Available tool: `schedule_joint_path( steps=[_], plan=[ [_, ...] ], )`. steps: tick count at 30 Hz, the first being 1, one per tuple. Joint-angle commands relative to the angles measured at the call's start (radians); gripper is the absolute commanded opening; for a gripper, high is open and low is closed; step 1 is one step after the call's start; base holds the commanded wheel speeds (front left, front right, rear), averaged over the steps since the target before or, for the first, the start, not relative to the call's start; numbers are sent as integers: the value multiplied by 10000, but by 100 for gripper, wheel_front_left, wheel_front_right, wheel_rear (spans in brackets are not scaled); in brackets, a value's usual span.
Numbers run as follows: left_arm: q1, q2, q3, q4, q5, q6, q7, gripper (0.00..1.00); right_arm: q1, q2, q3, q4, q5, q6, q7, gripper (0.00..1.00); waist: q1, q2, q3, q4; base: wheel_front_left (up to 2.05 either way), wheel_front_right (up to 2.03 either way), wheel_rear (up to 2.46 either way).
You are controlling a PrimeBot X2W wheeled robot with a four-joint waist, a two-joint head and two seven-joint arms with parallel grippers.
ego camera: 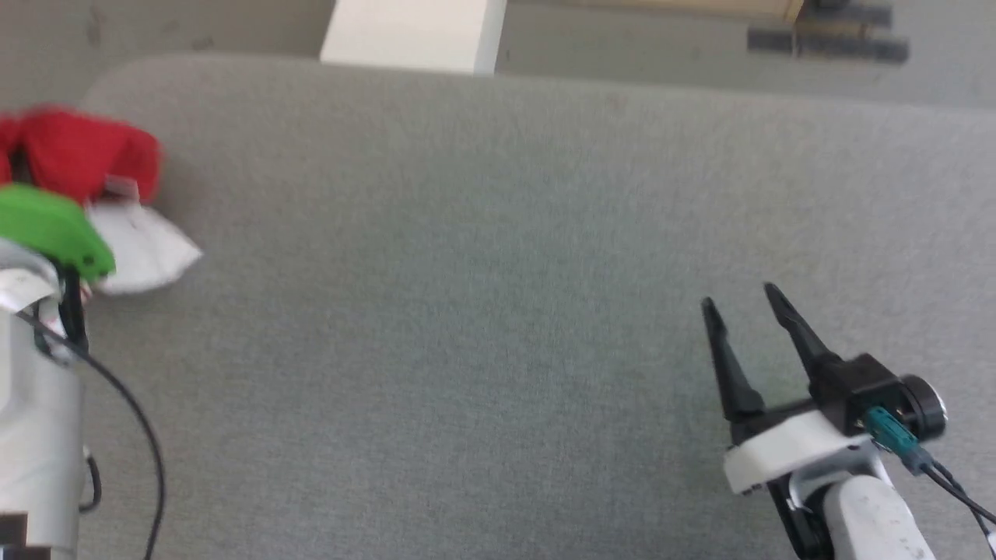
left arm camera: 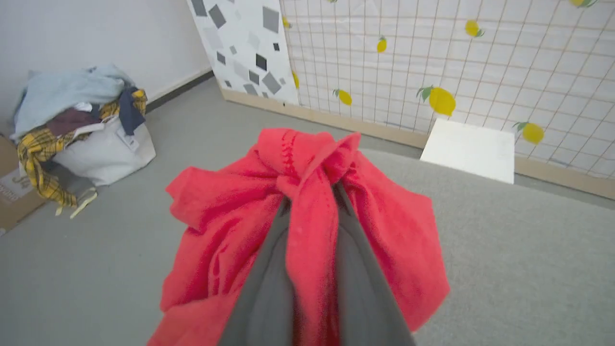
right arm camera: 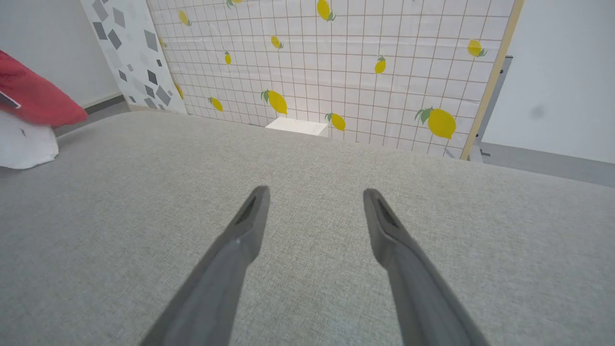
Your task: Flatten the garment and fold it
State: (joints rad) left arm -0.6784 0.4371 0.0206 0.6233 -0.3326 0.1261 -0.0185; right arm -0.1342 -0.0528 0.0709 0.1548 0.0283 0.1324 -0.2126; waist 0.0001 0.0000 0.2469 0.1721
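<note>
Garment point(left arm camera: 216, 216) bunches at the grey worktop's point(ego camera: 498, 233) far left edge, pinched between the left hand's point(left arm camera: 312, 192) close-set fingers; right hand point(ego camera: 743, 303) hovers spread and empty over the worktop, well apart.

The garment point(ego camera: 78, 152) is hanging in a crumpled bunch over the left side of the grey table point(ego camera: 498, 233), near that table's far left corner. Its upper part is showing as red fabric and a white panel point(ego camera: 144, 249) is drooping below it toward the table top; whether the panel is touching the table cannot be told. In the left wrist view the red cloth point(left arm camera: 216, 230) is gathering into a knot of folds, one ridge running between the closed-in fingers of the left gripper point(left arm camera: 313, 192), and spilling to both sides above the table's edge.
</note>
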Motion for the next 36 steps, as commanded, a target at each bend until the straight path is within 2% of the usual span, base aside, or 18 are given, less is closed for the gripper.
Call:
schedule_joint_path(
  steps=[1, 8, 14, 19, 24, 30, 36],
  plan=[
    [-329, 1, -140, -350, 198, -46, -444, 0, 155, 10, -124, 14, 66, -17, -99, 100, -1, 0, -1462, 95, 0, 0, 0],
    [-1246, -608, -1020, -1941, 459, -567, -1272, 0, 518, 23, -484, -33, 458, -17, -185, 100, -1, 0, -1965, -563, 0, 0, 0],
    [-1549, -1815, -1856, -2879, 333, -788, -1543, 0, 608, 24, -497, 12, 612, -17, -238, 100, -1, 0, -2112, -1490, 0, 0, 0],
    [-1225, -3086, -2739, -2863, -52, -1199, -1648, 0, 677, 25, -569, 9, 698, -17, -263, 100, -1, 0, -2107, -2292, 0, 0, 0],
    [-341, -3710, -3712, -2124, -481, -1378, -1572, 0, 724, 25, -531, 0, 727, -17, -264, 100, -1, 0, -1998, -2962, 0, 0, 0],
    [797, -3856, -5341, -222, -1145, -1749, -7, 0, 751, 25, -556, -43, 719, -17, -240, 100, -1, 0, -1842, -3317, 0, 0, 0],
    [1584, -3865, -6846, 1226, -1968, -2029, 2992, 0, 725, 25, -541, -47, 703, -17, -182, 100, -1, 0, -1809, -3299, 0, 0, 0]
  ],
)
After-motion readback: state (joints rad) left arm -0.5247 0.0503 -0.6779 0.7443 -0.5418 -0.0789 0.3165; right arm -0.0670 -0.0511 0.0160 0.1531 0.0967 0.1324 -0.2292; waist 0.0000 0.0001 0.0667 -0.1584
